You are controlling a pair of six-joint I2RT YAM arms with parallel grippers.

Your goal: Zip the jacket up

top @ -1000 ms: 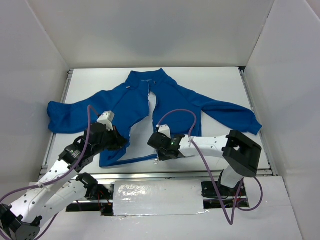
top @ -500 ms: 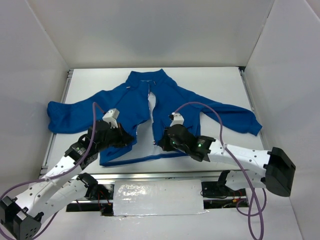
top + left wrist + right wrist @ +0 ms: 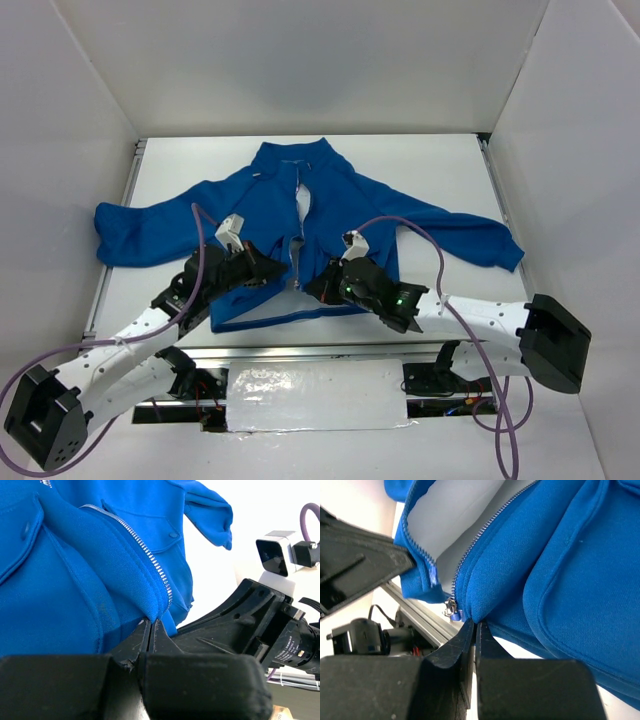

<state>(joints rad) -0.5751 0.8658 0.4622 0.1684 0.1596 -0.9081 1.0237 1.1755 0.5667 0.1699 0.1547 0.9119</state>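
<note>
The royal-blue jacket point(image 3: 345, 205) lies flat on the white table point(image 3: 440, 165), collar far, hem near, sleeves spread to both sides. Its pale zipper point(image 3: 150, 560) is undone, and a narrow white gap point(image 3: 299, 215) runs between the front panels. My left gripper point(image 3: 278, 272) is shut on a fold of the left panel's edge point(image 3: 152, 615) just above the hem. My right gripper point(image 3: 313, 287) is shut on a fold of the right panel's edge point(image 3: 480, 611). The small metal zipper pull point(image 3: 451, 608) hangs beside the right gripper's tips. The two grippers sit close together near the hem.
An aluminium rail point(image 3: 370, 349) runs along the table's near edge, with a silver taped plate point(image 3: 315, 396) below it. White walls enclose the left, back and right. Purple cables point(image 3: 400, 222) arch over both arms. The right arm point(image 3: 250, 615) fills the right of the left wrist view.
The left gripper has slid right with its panel edge. The right forearm has stretched out low to the right. The gap between the front panels near the hem has narrowed.
</note>
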